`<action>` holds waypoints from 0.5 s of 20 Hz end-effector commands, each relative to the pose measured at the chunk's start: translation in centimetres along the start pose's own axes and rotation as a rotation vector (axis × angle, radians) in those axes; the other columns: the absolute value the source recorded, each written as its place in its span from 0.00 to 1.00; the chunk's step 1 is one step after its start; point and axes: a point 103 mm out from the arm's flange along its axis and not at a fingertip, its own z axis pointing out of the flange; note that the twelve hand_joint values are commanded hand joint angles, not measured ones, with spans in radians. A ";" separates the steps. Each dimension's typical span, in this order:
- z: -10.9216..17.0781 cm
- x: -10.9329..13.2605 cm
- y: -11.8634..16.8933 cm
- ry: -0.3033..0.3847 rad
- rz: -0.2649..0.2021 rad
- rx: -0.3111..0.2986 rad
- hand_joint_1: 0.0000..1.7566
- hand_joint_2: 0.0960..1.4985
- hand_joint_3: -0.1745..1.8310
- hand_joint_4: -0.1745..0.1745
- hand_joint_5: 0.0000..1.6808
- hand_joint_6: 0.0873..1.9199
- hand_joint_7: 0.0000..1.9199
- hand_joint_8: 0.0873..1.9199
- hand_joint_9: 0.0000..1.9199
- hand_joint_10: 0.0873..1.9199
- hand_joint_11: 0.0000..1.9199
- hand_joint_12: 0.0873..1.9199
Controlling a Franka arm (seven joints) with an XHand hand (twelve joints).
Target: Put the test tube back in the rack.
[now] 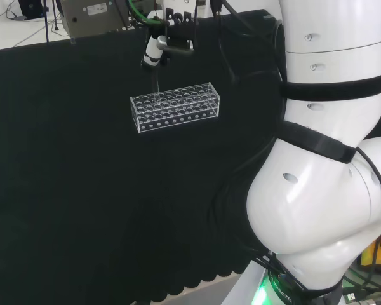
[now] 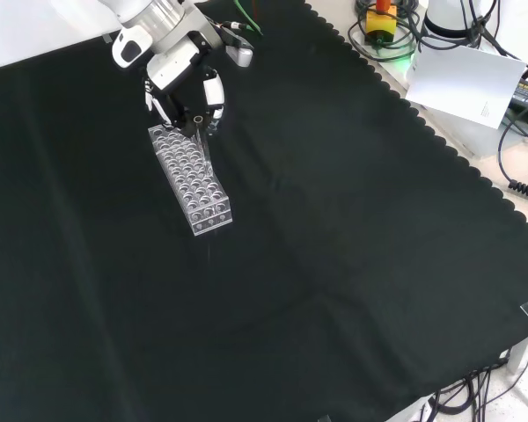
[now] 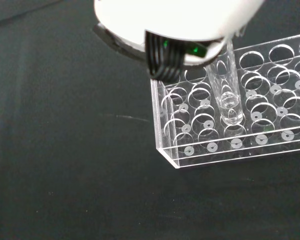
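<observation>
The test tube (image 3: 226, 95) stands about upright, long axis vertical, rounded closed end pointing down into a hole near one end of the clear rack (image 3: 250, 130). The hand (image 2: 187, 88) pinches its upper part from above, fingers curled round it. The rack lies on the desk's black cloth (image 2: 334, 264); past the cloth's scalloped edge lie cables (image 2: 524, 149) and a sheet of paper (image 2: 462, 79).

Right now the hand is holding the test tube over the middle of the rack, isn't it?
Not the middle: the hand holds the test tube over one end of the rack, near a corner. The front view shows this, and the wrist view shows the tube's tip at the end rows.
</observation>
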 end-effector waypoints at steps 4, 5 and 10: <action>0.1 -0.2 0.7 0.010 0.010 0.011 0.82 0.35 0.42 0.00 0.81 0.14 0.76 0.30 0.79 0.00 0.42 0.64; 0.1 -0.3 0.8 0.013 0.012 0.012 0.82 0.35 0.42 0.00 0.81 0.14 0.76 0.30 0.79 0.00 0.42 0.64; 0.5 -0.6 1.1 0.017 0.010 0.010 0.82 0.35 0.42 0.00 0.81 0.14 0.76 0.30 0.79 0.00 0.42 0.64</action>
